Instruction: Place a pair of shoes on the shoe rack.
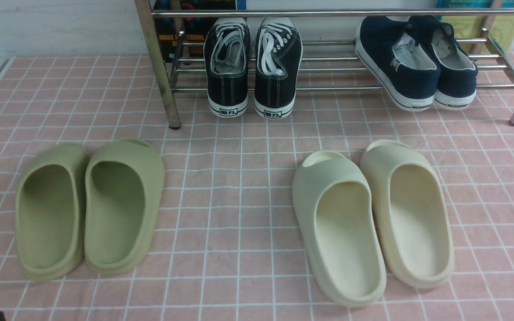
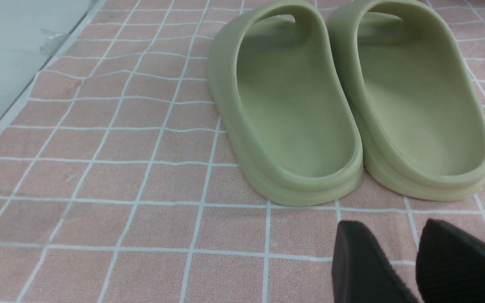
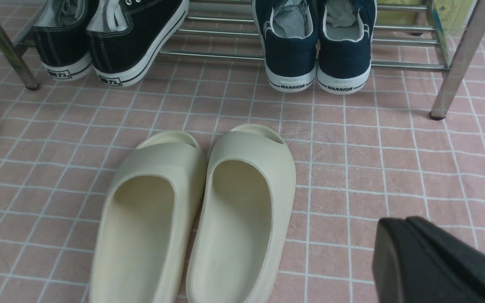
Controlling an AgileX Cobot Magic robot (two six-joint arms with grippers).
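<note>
**A:** Where's your navy pair of shoes [image 1: 417, 67] right now?

**B:** They're on the shoe rack [image 1: 328, 69], right end of its lower bars, heels hanging over the front edge, side by side and touching. The black sneakers [image 1: 252, 67] sit further left on the same bars.

**A:** And your grippers?

**B:** Your left gripper [image 2: 415, 265] has a small gap between its jaws, holding nothing, just near the green slides [image 2: 347, 101]. Your right gripper [image 3: 436, 261] — shut, holding nothing, beside the cream slides [image 3: 196, 210].
</note>
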